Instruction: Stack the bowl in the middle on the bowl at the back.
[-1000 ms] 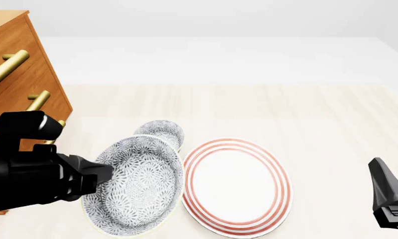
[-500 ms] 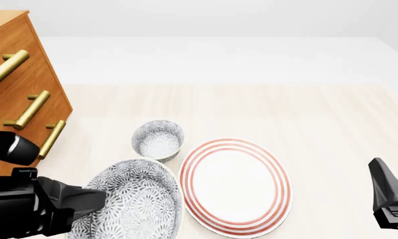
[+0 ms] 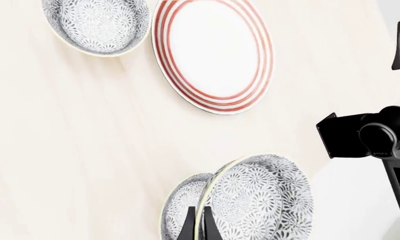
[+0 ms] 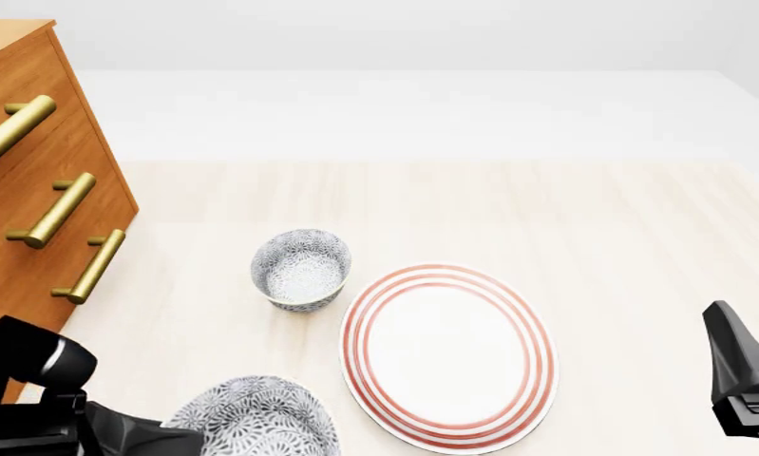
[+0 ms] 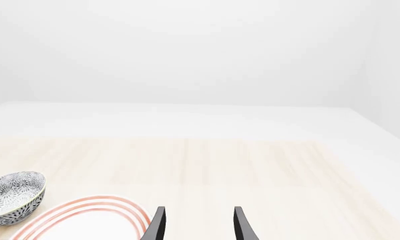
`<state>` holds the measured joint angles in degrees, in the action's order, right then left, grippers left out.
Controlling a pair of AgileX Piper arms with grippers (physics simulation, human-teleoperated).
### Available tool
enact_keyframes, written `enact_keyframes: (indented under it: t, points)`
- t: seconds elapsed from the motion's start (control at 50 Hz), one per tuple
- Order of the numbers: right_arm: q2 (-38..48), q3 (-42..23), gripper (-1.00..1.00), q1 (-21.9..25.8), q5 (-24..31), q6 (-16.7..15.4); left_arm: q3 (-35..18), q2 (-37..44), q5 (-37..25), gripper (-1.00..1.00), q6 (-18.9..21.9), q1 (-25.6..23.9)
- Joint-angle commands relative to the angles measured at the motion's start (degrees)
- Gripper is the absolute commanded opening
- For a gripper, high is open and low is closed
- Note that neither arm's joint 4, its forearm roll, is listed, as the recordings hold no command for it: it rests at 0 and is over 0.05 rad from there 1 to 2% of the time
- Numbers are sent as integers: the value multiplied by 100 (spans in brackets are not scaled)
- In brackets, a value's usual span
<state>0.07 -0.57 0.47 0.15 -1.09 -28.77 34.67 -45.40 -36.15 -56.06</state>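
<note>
The bowl at the back (image 4: 300,268) stands upright on the table, at the near edge, under the held bowl; it also shows as the speckled bowl (image 3: 96,25) and as the bowl (image 5: 13,197). The bowl in the middle (image 4: 258,420) is lifted and tilted at the front left, with my left gripper (image 4: 186,439) shut on its rim. In the left wrist view the thin fingers (image 3: 189,226) pinch that bowl's (image 3: 260,200) pale rim. My right gripper (image 5: 196,225) is open and holds nothing, at the front right (image 4: 738,370), far from both bowls.
A large flat white plate with red rings (image 4: 449,344) lies right of another bowl. A wooden drawer cabinet with brass handles (image 4: 30,190) stands along the left side. The right arm (image 3: 377,135) shows in the left wrist view.
My left arm has drawn back toward the near edge with the bowl still in its grip, uncovering the bowl left of the plate. The right arm has not moved.
</note>
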Motion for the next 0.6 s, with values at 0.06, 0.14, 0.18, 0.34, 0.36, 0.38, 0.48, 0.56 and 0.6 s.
enact_keyframes:
  t: [0.06, 0.14, 0.18, 0.34, 0.36, 0.38, 0.48, 0.56, 0.6]
  points:
    - [-1, 3, 100, 1, -5, -4, 386, -133, 79, -100, -171, -173]
    - [0, -3, 100, 2, 2, -6, 484, -183, 75, -100, -190, -147]
    - [0, -4, 100, 1, 4, -4, 509, -202, 59, -100, -193, -120]
    - [2, -6, 100, 2, 1, -7, 467, -225, 3, 100, -149, -62]
    - [2, -8, 100, 3, 3, -9, 471, -223, 6, 100, -151, -66]
    - [2, -6, 100, 3, 0, -10, 469, -220, 4, 100, -144, -59]
    - [2, -5, 100, 2, -2, -10, 456, -206, 0, 100, -126, -53]
    - [0, -8, 100, 3, 4, -9, 432, -214, -32, 100, -91, -30]
    - [-1, -7, 100, 4, 3, -10, 425, -216, -41, 100, -82, -25]
